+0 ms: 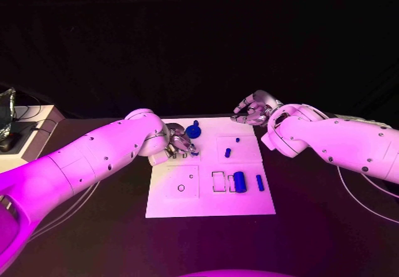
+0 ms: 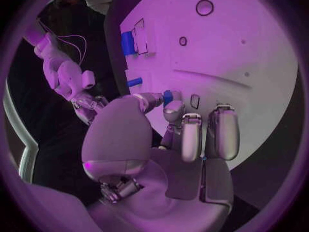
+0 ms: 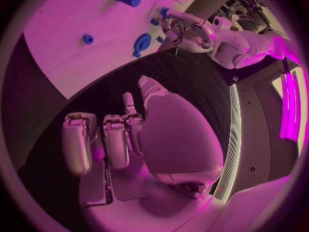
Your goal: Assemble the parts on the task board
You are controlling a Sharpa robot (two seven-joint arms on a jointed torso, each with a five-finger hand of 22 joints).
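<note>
The white task board lies mid-table. My left hand hovers over its far-left part and pinches a small blue part between thumb and a finger. Just beyond that hand a round blue part stands on the board. A small blue peg, a short blue piece, a blue cylinder and a thin blue bar sit on the board's right half. My right hand hangs off the board past its far-right corner, fingers apart and holding nothing.
Empty outlined slots lie beside the cylinder, and a small oval hole is in the near-left part of the board. A pale box with cables stands at the table's far left.
</note>
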